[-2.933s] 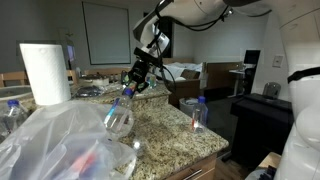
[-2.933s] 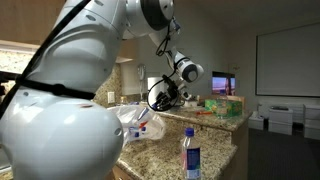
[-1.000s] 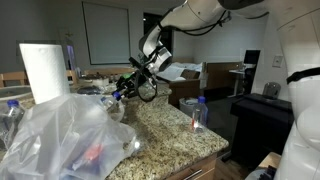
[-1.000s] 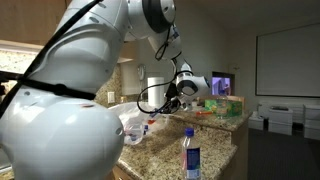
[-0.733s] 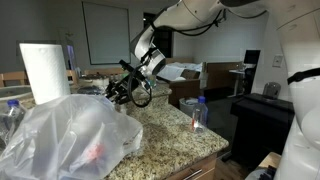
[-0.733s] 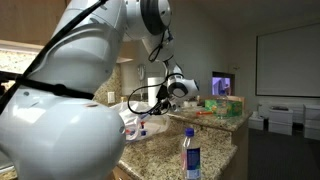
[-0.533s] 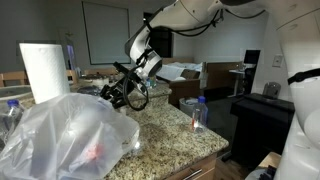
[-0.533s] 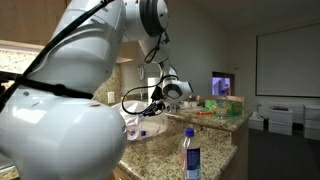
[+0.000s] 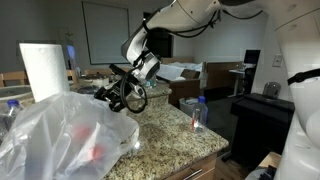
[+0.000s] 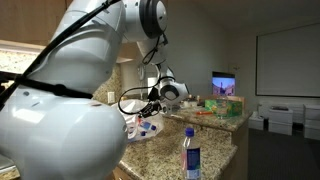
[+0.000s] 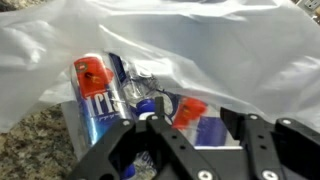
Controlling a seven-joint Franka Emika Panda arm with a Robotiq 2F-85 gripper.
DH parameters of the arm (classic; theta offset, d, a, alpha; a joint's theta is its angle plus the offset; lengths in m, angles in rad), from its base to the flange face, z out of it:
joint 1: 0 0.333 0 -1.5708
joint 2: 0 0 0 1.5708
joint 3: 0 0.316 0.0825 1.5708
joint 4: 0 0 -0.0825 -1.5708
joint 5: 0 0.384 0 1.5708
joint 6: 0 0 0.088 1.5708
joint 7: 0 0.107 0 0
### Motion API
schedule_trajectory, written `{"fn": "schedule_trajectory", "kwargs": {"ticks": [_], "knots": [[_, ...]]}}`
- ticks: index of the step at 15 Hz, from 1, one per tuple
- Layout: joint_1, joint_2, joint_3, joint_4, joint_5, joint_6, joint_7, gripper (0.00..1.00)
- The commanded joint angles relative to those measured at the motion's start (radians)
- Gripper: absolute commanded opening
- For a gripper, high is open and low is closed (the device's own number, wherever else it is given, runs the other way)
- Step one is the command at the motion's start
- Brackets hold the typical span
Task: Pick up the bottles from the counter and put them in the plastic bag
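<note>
Bag point(image 9: 60, 140) lower left on counter point(image 9: 165, 135), towel roll point(image 9: 45, 70) behind it. Bottles point(image 11: 100, 95) inside bag. One bottle point(image 9: 197, 113) on counter, right of centre.

Room light: dim and soft in both exterior views, with no hard shadows on the counter point(image 9: 185, 140).
Bright spots: a lit screen point(image 10: 223, 84) behind the jaws glows pale blue; the paper towel roll point(image 9: 45, 72) reads bright white.
Glare: the plastic bag point(image 9: 60, 135) under the jaws shows a white sheen along its crinkles; in the wrist view it is nearly blown out above the jaws.
Dark areas: the gripper point(image 11: 185, 135) is black, but the detail of its fingers point(image 11: 120, 150) still shows.
Blur: the wrist view is soft, and the print on the bottles point(image 11: 100, 95) just beyond the jaws is smeared.
Focus: the robot body point(image 10: 60, 120) close to the lens is soft.
Resolution: low and blocky.
</note>
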Motion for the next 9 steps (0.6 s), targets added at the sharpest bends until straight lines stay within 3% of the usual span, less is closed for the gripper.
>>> {"fn": "schedule_trajectory", "kwargs": {"ticks": [1, 3, 9], "knots": [[-0.006, -0.050, -0.009, -0.012, -0.031, -0.046, 0.020, 0.92], [-0.009, -0.070, -0.016, -0.013, -0.053, -0.064, 0.020, 0.99], [-0.046, -0.143, -0.058, -0.020, -0.147, -0.150, 0.010, 1.00]]}}
